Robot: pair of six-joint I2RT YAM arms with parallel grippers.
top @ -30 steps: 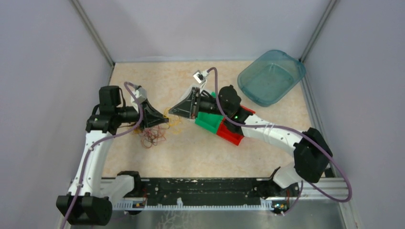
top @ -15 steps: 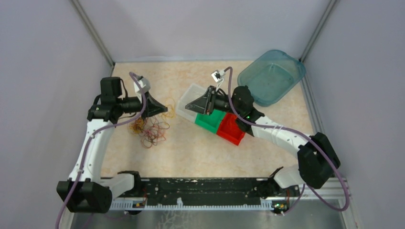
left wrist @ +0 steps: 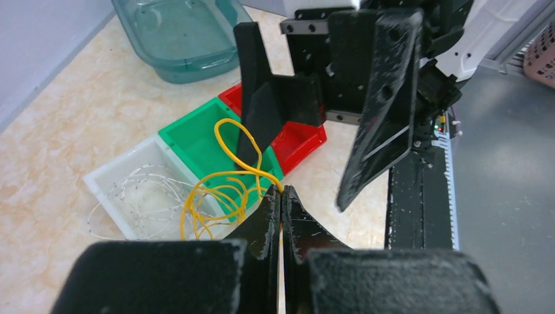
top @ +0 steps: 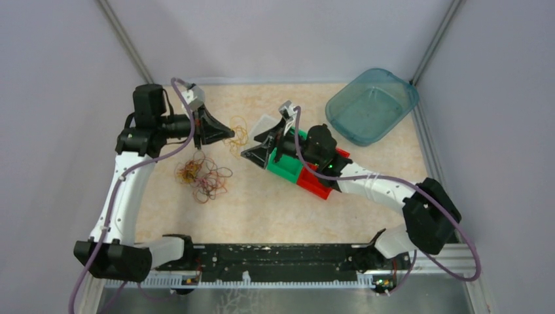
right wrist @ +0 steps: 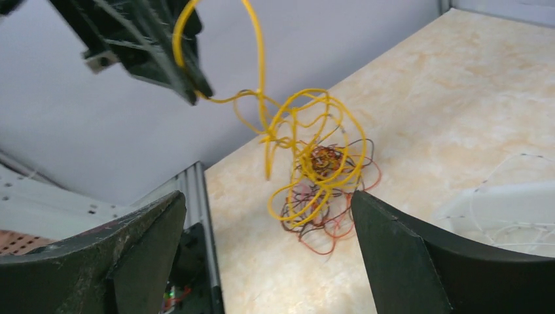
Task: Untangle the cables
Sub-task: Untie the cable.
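Well, my left gripper (left wrist: 281,196) is pinched tight on a yellow cable (left wrist: 226,186), which hangs from it in loose loops. The red, orange and brown tangle (top: 203,178) lies on the table (top: 262,212), nearer the left wall (top: 65,131). My right gripper (right wrist: 268,222) gapes wide, holding nothing, close by the white bin (left wrist: 118,160). From above, its arm hides much of the green bin (top: 285,169) and red bin (top: 317,184). Whether any yellow loop snags the tangle, I can't tell.
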